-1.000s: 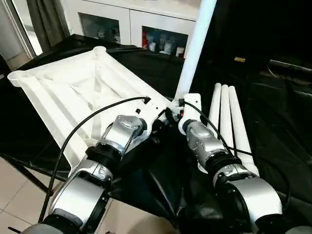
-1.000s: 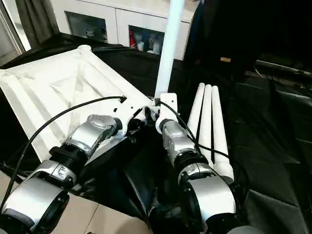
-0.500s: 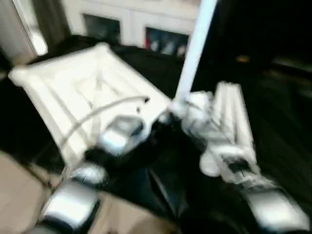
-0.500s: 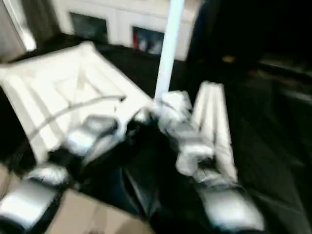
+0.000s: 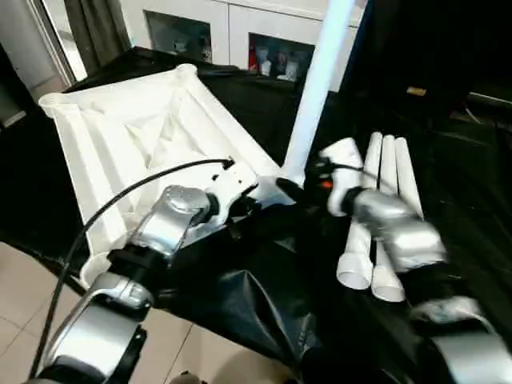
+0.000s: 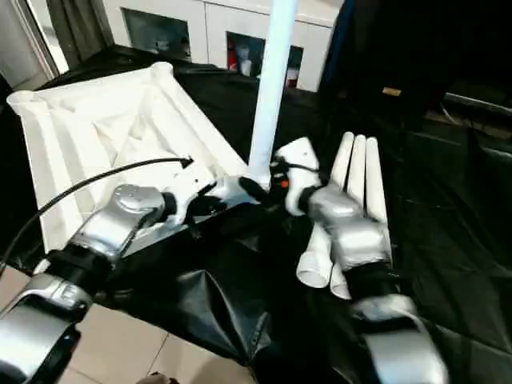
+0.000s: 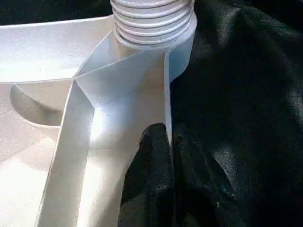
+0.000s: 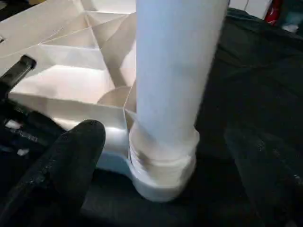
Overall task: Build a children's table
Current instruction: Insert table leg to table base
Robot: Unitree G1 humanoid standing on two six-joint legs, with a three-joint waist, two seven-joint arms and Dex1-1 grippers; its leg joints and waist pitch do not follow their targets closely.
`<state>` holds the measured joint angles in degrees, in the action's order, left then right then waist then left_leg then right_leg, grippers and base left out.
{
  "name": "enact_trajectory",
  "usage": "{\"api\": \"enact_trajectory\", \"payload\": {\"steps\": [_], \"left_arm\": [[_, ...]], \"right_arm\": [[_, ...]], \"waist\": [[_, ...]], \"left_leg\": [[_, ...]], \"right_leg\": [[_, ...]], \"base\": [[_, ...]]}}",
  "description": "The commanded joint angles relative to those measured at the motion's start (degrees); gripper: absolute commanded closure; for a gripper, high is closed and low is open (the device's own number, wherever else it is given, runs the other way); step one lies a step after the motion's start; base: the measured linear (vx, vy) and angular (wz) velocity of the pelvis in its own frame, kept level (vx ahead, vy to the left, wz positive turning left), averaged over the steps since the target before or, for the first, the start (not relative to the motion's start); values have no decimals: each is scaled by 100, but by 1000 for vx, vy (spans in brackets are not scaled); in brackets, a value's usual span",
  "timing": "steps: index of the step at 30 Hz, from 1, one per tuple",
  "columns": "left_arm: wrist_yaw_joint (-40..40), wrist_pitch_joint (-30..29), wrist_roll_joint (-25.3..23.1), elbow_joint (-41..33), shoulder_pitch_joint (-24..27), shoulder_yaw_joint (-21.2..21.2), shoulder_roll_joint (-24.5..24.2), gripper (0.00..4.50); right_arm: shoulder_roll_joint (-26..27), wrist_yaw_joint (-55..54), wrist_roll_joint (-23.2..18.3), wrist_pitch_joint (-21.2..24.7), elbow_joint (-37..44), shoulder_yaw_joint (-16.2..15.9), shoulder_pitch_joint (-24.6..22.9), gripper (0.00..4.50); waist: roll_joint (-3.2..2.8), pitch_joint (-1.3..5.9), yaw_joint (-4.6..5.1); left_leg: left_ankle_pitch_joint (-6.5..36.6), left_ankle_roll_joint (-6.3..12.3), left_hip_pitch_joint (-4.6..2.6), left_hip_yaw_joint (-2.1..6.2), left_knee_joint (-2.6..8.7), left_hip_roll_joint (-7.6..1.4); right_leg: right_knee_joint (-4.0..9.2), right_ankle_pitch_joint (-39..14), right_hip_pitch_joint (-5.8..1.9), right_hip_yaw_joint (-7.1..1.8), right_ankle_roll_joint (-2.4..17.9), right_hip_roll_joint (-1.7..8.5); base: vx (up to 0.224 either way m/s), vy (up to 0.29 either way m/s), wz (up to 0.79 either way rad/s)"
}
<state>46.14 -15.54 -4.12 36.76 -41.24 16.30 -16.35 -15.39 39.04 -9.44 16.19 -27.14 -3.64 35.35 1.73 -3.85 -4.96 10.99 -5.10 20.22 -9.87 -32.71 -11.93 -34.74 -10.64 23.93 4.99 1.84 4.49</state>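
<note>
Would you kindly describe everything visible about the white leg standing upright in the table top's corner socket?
The upright leg is a smooth, white, plastic-looking tube, rising steeply out of frame. Its foot sits in a round corner socket of the upside-down table top, with threads showing at the joint. The open right gripper stands around the joint, a black finger beside the socket, not clamping it. The left gripper is shut on the top's rim nearby.

light: daylight is being admitted at upper left | glare: tabletop (image 7: 118, 118) is being overexposed | blur: right forearm (image 5: 400, 232) is being smeared | black cloth (image 5: 240, 296) is being underexposed
</note>
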Motion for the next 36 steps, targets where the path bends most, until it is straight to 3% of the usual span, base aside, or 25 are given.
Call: {"api": "enact_trajectory", "payload": {"steps": [1,5,10,16,24,32,33,36], "left_arm": [[200,211,78,-138,92,22,4,450],[840,656,307,-549,315,106,-160,450],[1387,662,537,-1149,595,142,-378,450],[1831,750,620,-1589,900,173,-656,450],[2102,666,742,-2087,1158,170,-792,450],[2064,689,527,-2062,1174,218,-857,450],[2066,680,519,-2065,1174,214,-854,450],[2076,663,503,-2040,1154,238,-864,450]], "right_arm": [[-62,161,77,65,121,-33,-86,3],[-300,453,64,80,403,-185,-237,3],[-773,1254,-219,450,1454,-476,-735,3],[-1159,1877,-328,416,1985,-623,-1157,3],[-1212,1736,81,136,1797,-864,-1218,3],[-1065,1628,95,44,1628,-888,-1209,3],[-1052,1620,73,52,1627,-875,-1215,29],[-1012,1614,72,31,1601,-847,-1223,40]], "waist": [[43,428,-27],[44,437,-57],[28,443,-94],[33,425,-121],[41,435,-135],[7,449,-133],[9,454,-134],[-1,455,-132]], "left_leg": [[374,434,19,-26,287,-96],[332,345,11,-21,289,-116],[249,455,-3,-24,272,-120],[425,385,19,-18,279,-125],[397,323,19,-17,267,-110],[304,361,24,-11,244,-97],[311,361,21,-10,241,-98],[347,346,22,-8,239,-96]], "right_leg": [[327,-437,-472,-321,1240,389],[301,-399,-451,-334,1163,377],[259,-43,-446,-334,1197,349],[299,-476,-444,-334,1064,357],[288,-566,-431,-330,1044,349],[243,-210,-439,-324,1140,326],[239,-191,-442,-325,1154,329],[238,-199,-442,-322,1165,326]], "base": [[0,0,0],[0,0,0],[0,0,0],[0,0,0],[0,0,0],[0,0,0],[0,0,0],[0,0,0]]}}
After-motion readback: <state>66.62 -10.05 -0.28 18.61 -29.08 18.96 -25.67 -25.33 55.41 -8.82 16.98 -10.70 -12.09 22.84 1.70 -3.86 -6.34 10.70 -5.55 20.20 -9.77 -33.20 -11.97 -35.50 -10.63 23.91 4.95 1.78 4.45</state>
